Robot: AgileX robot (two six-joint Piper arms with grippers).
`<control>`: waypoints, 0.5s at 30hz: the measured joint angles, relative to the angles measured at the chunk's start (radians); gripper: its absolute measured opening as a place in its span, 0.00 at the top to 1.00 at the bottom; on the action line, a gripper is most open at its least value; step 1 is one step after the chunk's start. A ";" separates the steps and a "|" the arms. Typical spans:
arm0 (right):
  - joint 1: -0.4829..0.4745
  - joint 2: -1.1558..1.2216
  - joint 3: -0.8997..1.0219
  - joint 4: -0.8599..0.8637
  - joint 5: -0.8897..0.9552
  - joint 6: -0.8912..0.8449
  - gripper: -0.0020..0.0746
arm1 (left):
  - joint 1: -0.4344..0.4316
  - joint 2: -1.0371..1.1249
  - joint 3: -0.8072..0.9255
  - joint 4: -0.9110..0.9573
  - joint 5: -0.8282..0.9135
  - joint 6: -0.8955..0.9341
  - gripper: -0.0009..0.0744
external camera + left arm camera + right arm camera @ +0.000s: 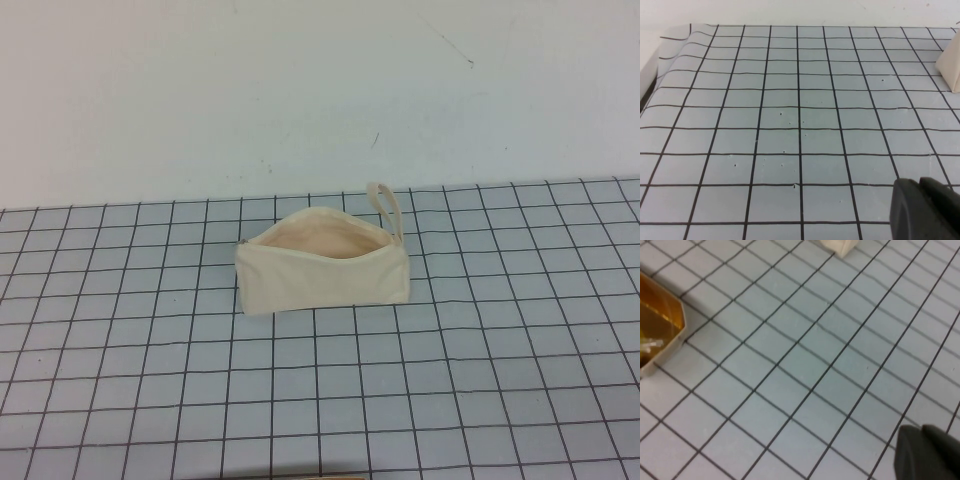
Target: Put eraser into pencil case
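Note:
The pencil case [322,265] is a cream pouch on the grid mat near the middle of the table. Its mouth is open upward, showing peach lining, and its loop strap [385,205] is at the far right end. One corner of it shows in the left wrist view [951,57] and in the right wrist view [840,246]. The eraser is not in view. My left gripper [917,183] is shut and empty, low over bare mat well left of the pouch. My right gripper [920,430] is shut and empty, over bare mat nearer than the pouch. Neither arm shows in the high view.
An amber-brown tray [675,322] with small pale items inside sits on the mat near the front; a sliver of it shows at the high view's bottom edge [290,477]. The mat's left edge curls up [675,45]. A white wall stands behind the table.

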 joint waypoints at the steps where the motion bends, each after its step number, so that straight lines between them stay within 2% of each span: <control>1: 0.000 0.000 0.011 0.000 0.000 0.000 0.97 | 0.000 0.000 0.000 0.000 0.000 0.000 0.99; 7: -0.018 -0.021 0.038 -0.011 0.020 0.000 0.97 | 0.000 0.000 0.000 0.000 0.000 0.000 0.99; 11: -0.136 -0.120 0.070 0.000 -0.004 0.000 0.97 | 0.000 0.000 0.000 0.000 0.000 0.000 0.99; 15: -0.286 -0.250 0.193 -0.020 -0.139 0.000 0.97 | 0.000 0.000 0.000 0.000 0.000 0.000 0.99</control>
